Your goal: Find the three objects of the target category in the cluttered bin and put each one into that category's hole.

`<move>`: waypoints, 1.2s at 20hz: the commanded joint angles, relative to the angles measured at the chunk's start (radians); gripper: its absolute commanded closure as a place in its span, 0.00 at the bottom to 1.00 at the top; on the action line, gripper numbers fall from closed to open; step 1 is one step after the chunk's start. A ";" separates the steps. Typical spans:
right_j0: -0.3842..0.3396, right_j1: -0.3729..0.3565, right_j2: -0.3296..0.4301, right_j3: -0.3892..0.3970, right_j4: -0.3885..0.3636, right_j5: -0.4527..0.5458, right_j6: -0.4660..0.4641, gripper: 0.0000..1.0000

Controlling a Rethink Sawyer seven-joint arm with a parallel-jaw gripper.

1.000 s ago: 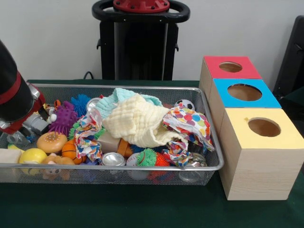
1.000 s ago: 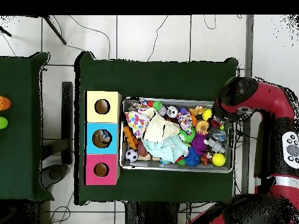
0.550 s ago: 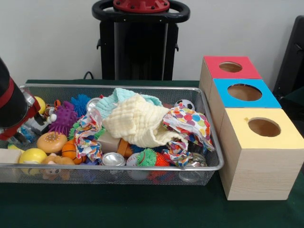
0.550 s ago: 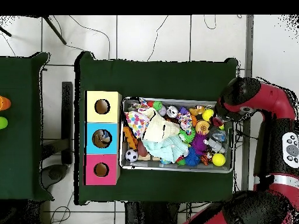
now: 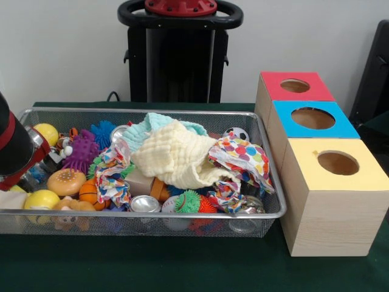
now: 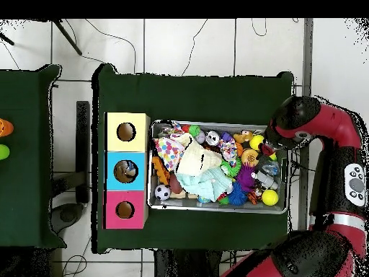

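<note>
A wire mesh bin (image 5: 152,213) holds a heap of toys under a cream cloth (image 5: 176,152) and a polka-dot cloth (image 5: 243,155). Among the toys are a purple spiky toy (image 5: 82,151), a burger toy (image 5: 65,180), a small basketball (image 5: 89,191), a soccer ball (image 5: 237,133) and two yellow balls (image 5: 46,134) (image 5: 41,199). My gripper (image 5: 27,173) hangs low at the bin's left end, mostly hidden by the black and red arm. In the overhead view the gripper (image 6: 268,149) is over the bin's (image 6: 216,209) right end, beside a yellow ball (image 6: 256,141).
Three wooden boxes with round holes stand in a row to the right of the bin: red (image 5: 295,86), blue (image 5: 313,118), yellow (image 5: 338,163). From overhead something shows inside the blue box's hole (image 6: 126,171). The table has a dark green cover.
The arm has drawn back towards the bin's left end in the front view, uncovering the yellow ball at the back left corner. The toys and cloths have not moved.
</note>
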 commanded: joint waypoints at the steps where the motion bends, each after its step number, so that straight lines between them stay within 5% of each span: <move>1: 0.008 0.013 -0.009 0.027 -0.052 -0.066 -0.252 0.00; 10: -0.008 0.011 -0.010 -0.002 -0.062 -0.030 -0.304 0.00; 24: -0.070 -0.014 -0.026 0.086 -0.055 -0.087 -0.324 0.00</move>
